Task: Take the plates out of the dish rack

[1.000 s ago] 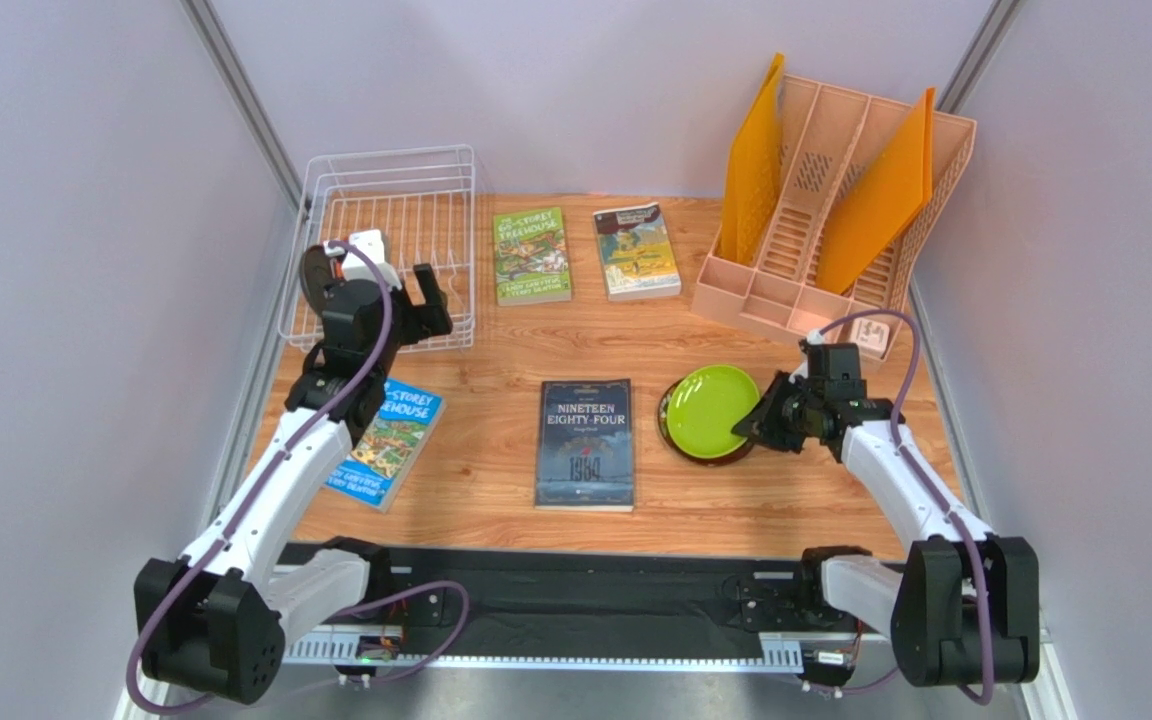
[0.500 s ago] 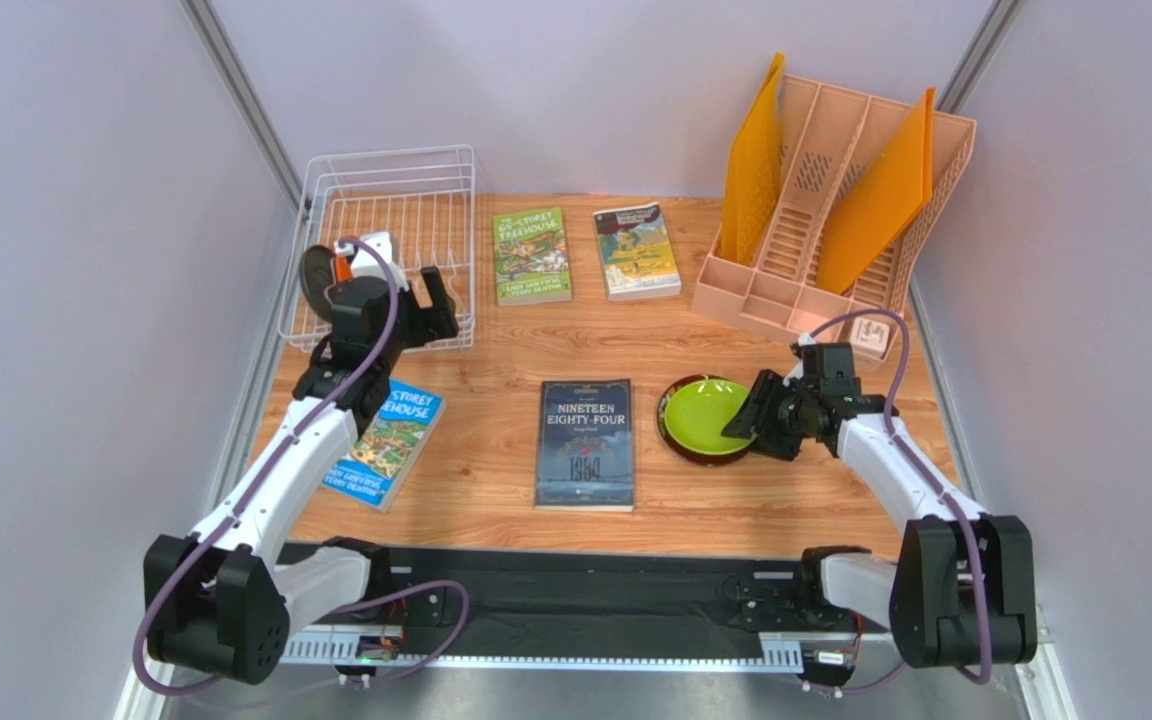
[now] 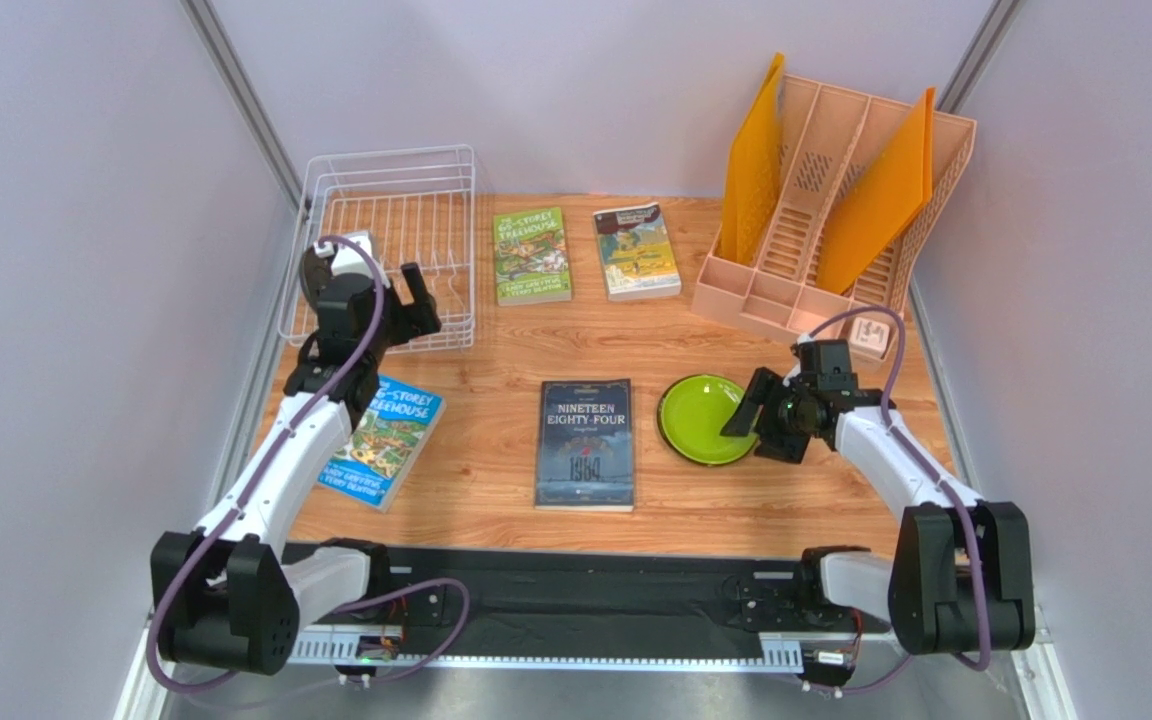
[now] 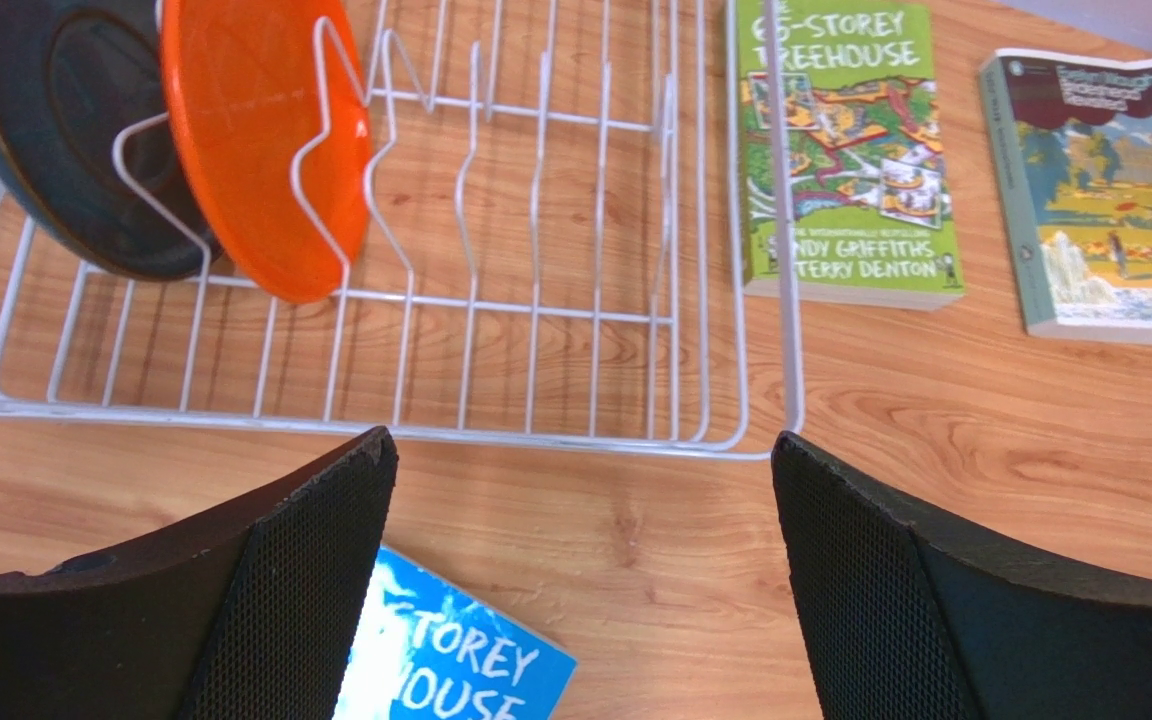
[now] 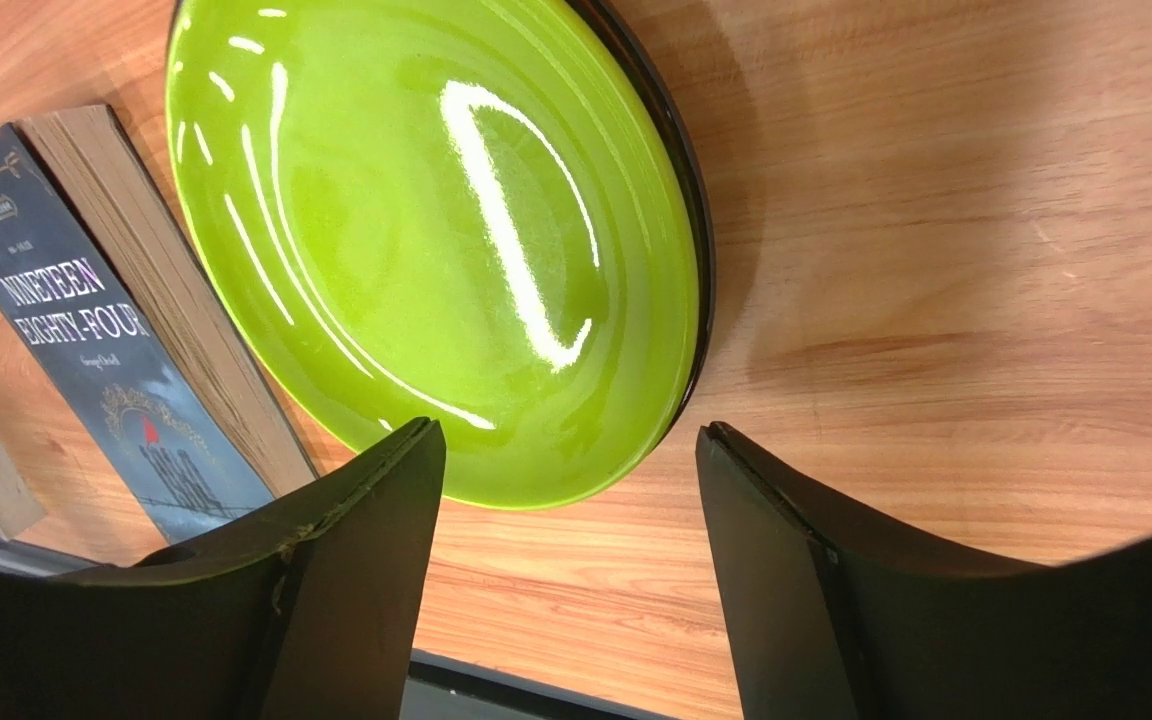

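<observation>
The white wire dish rack (image 3: pixel 387 155) stands at the back left, its near rim (image 4: pixel 567 438) just beyond my left gripper (image 4: pixel 582 450). An orange plate (image 4: pixel 259 143) and a dark teal-grey plate (image 4: pixel 56 135) stand upright in its left end. My left gripper (image 3: pixel 363 273) hovers open at the rack's near edge, holding nothing. A lime green plate (image 3: pixel 707 419) lies flat on the table, and a dark rim shows under its far edge (image 5: pixel 692 210). My right gripper (image 3: pixel 764 422) is open just right of it, with its fingertips (image 5: pixel 414 450) at the plate's edge and nothing gripped.
A dark "Nineteen Eighty-Four" book (image 3: pixel 584 443) lies left of the green plate, touching its edge in the right wrist view. A blue book (image 3: pixel 384 440) lies under the left arm. Two more books (image 3: pixel 531 255) (image 3: pixel 635 249) lie at the back. A peach organizer (image 3: pixel 838 195) fills the back right.
My right gripper has opened and let go of the green plate, which has settled flat from a tilt. My left arm has stayed near the rack, still open.
</observation>
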Controlling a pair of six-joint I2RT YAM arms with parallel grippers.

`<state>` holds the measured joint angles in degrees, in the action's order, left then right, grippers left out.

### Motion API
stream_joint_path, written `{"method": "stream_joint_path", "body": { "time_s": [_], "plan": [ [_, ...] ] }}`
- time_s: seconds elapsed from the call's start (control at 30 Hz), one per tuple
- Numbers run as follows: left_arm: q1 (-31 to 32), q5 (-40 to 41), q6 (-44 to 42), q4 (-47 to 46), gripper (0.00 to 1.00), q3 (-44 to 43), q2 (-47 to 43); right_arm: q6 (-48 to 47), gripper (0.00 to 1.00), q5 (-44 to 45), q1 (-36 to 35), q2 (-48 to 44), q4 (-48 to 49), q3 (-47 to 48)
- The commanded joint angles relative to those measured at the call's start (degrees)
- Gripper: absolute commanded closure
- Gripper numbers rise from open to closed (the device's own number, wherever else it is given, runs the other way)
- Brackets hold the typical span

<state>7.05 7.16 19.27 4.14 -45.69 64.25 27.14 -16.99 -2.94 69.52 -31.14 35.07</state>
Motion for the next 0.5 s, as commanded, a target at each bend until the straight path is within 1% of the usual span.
{"method": "stream_joint_path", "body": {
  "time_s": [0.0, 0.13, 0.17, 0.2, 0.23, 0.33, 0.47],
  "plan": [
    [-3.00, -1.44, 0.86, -0.19, 0.00, -2.65, 2.02, -0.07, 0.31, 2.93, -0.22, -3.41, -1.47, 3.78],
    [-6.69, -1.27, 0.51, -2.20, 0.00, -2.91, 4.04, 0.37, 0.30, 4.16, -0.57, -7.81, -1.12, 4.83],
    [-6.70, -0.75, 0.16, -1.86, 0.00, -3.87, 5.00, 0.29, 0.30, 4.25, -0.58, -8.43, -0.86, 5.01],
    [-8.44, 1.61, -0.10, -1.68, 0.00, -4.40, 5.44, 0.20, 0.30, 4.51, -0.66, -8.95, -0.94, 5.70],
    [-8.98, 1.63, -0.72, -2.20, 0.00, -4.75, 5.88, 0.02, 0.30, 4.51, -0.66, -9.22, -1.03, 6.15],
    [-11.44, 1.36, -1.16, -3.79, 0.00, -5.72, 7.46, -0.24, 0.30, 4.95, -0.66, -8.35, -1.91, 8.17],
    [-13.11, 1.45, -0.98, -6.95, 0.00, -7.91, 12.46, 0.02, 0.30, 4.60, -0.93, -7.12, -1.56, 9.93]
  ]
}}
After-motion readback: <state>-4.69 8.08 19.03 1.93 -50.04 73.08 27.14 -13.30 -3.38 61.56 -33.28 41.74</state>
